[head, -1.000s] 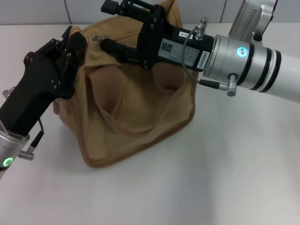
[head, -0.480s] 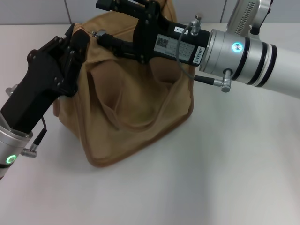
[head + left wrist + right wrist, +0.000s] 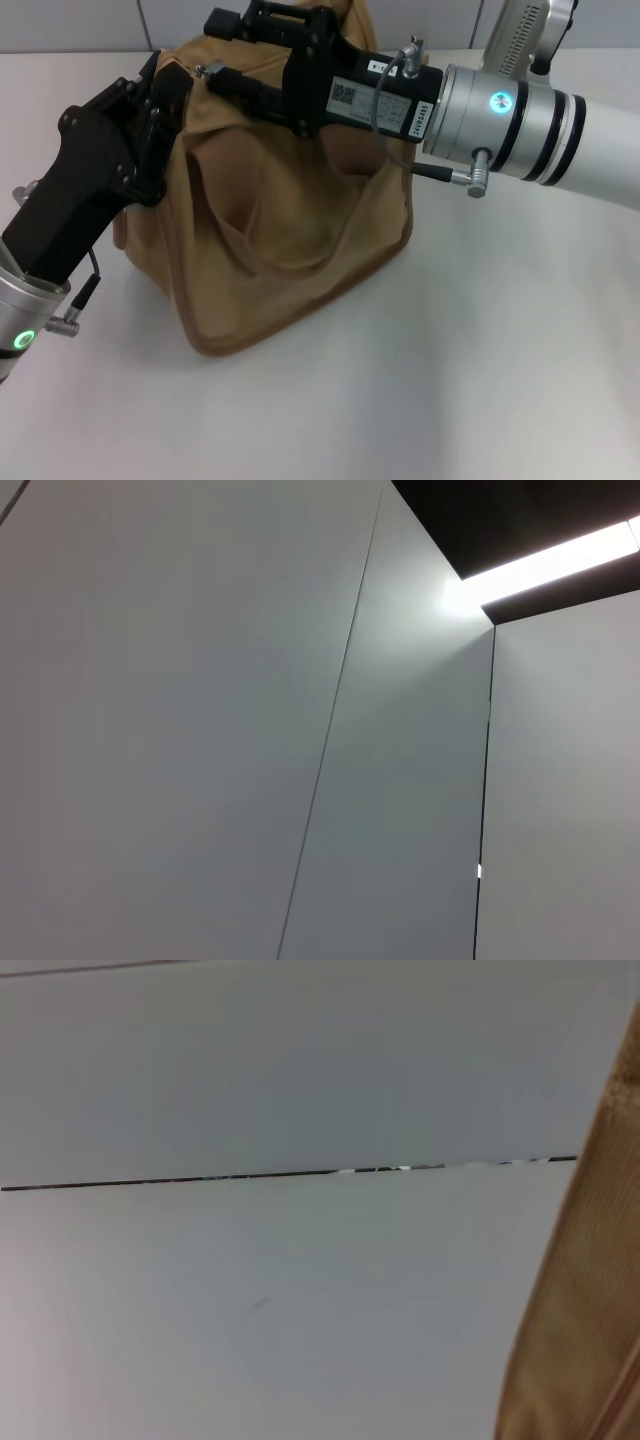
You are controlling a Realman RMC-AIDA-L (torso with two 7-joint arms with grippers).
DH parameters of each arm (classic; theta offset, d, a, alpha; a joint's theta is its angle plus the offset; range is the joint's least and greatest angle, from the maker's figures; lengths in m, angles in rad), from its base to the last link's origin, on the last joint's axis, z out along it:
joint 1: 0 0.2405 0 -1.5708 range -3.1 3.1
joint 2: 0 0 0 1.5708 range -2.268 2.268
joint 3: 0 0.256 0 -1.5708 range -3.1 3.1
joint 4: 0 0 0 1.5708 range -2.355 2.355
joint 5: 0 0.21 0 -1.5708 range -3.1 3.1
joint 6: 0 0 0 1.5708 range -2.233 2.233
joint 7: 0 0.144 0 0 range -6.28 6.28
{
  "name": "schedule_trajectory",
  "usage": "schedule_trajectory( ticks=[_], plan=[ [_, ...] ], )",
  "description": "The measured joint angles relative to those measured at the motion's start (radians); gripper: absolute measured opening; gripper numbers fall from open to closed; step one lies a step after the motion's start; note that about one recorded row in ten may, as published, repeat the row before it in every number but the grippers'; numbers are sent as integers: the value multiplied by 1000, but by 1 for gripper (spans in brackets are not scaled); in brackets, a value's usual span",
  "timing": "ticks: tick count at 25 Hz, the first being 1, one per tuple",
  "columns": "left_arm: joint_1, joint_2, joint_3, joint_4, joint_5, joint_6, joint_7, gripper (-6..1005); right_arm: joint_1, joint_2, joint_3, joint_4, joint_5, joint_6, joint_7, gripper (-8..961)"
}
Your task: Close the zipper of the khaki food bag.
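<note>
Head view first: the khaki food bag (image 3: 290,230) stands on the white table (image 3: 480,380), and both my arms meet at its top left corner. My right gripper (image 3: 212,75) reaches across the bag's top from the right, its slim fingers still wide apart and only starting to close around a small silver glint there — I take that for the pull tab of the zipper (image 3: 203,70), not yet pinched. My left gripper (image 3: 160,95) presses against the bag's upper left edge, seemingly bracing the fabric; its fingers are clamped on the cloth.

How far along? My arm covers most of the zipper line, so I cannot see closed teeth. Judging by the tab sitting at the far left end, the pull looks not yet begun — my right gripper must first close.

The wrist views show only wall panels, a lit ceiling lamp and a strip of khaki cloth.
</note>
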Motion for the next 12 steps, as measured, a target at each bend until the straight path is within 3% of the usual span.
schedule_trajectory(
  ticks=[10,12],
  plan=[
    [-1,0,0,-2,2,0,0,75,0,0,-2,2,-3,9,-58,426],
    [0,0,0,-2,2,0,0,75,1,0,-2,2,-3,8,-72,328]
  ],
)
